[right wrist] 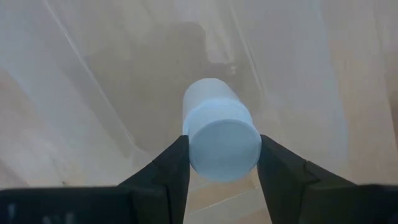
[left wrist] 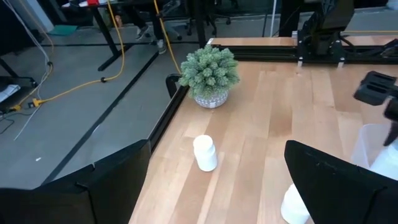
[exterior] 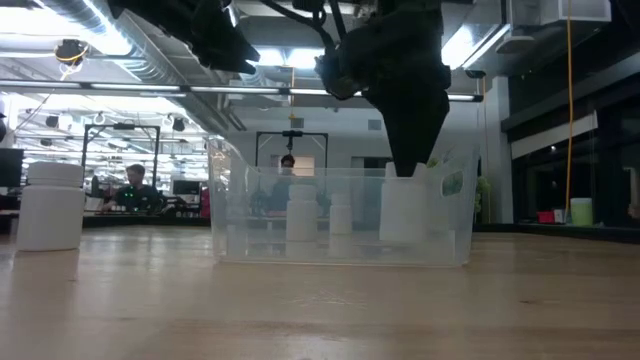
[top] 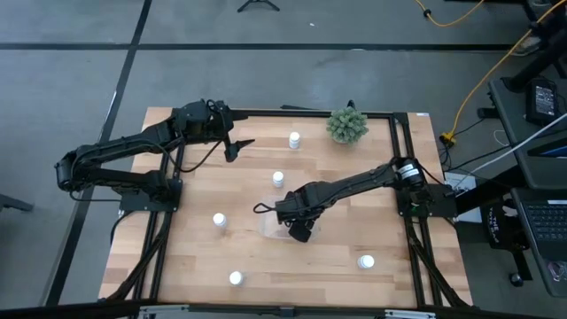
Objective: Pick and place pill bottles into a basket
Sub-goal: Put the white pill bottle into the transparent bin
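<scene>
The clear plastic basket (top: 273,221) stands near the table's middle; it also shows in the low view (exterior: 340,215). My right gripper (top: 299,227) reaches down into it, shut on a white pill bottle (right wrist: 221,140), which shows inside the basket in the low view (exterior: 403,210). Several more white bottles stand on the wood: far (top: 294,139), middle (top: 278,178), left (top: 219,220), near left (top: 236,278) and near right (top: 366,262). My left gripper (top: 237,144) hovers open and empty at the far left, short of the far bottle (left wrist: 205,152). My right gripper pinches the bottle's cap end (right wrist: 219,152) between its two fingers (right wrist: 169,169), one on each side. The fingers come from above, pointing down. The bottle stands upright inside the basket, low in it; whether its base touches the floor I cannot tell.
A spiky green plant in a small pot (top: 347,125) stands at the far edge, right of the far bottle. A dark frame (top: 403,168) runs around the tabletop. Bare wood lies between the bottles.
</scene>
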Robot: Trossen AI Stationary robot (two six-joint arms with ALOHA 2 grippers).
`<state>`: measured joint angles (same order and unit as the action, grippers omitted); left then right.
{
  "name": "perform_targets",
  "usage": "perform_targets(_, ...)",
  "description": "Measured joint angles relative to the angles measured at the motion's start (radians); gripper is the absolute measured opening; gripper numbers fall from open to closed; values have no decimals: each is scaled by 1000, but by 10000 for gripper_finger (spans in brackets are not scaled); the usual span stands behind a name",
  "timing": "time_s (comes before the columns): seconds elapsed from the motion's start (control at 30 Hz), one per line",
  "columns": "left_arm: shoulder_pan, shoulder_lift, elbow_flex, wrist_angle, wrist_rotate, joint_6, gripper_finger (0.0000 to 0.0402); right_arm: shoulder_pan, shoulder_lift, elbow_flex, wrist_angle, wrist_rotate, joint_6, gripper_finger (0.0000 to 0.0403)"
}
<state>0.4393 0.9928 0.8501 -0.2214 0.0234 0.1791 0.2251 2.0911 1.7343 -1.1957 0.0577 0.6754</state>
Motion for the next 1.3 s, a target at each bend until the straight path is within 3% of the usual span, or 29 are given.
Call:
perform_targets(0.2,0,0,0,0,1,0,367,-13,0,0,0,2,0,166)
perform_targets(0.63,0,0,0,-2,0,43,369,-13,-5,1,0,-32,25,251)
perform_targets(0.9,0,0,0,-16,0,44,369,-13,-6,165,-103,-20,17,262)
perform_targets(1.07,0,0,0,-16,0,43,368,-11,-8,366,-293,148,5,258)
perform_targets(1.17,0,0,0,-16,4,22,368,12,-18,500,-380,369,27,255)
perform_targets(1.3,0,0,0,-15,80,-11,369,68,-113,544,-359,681,28,254)
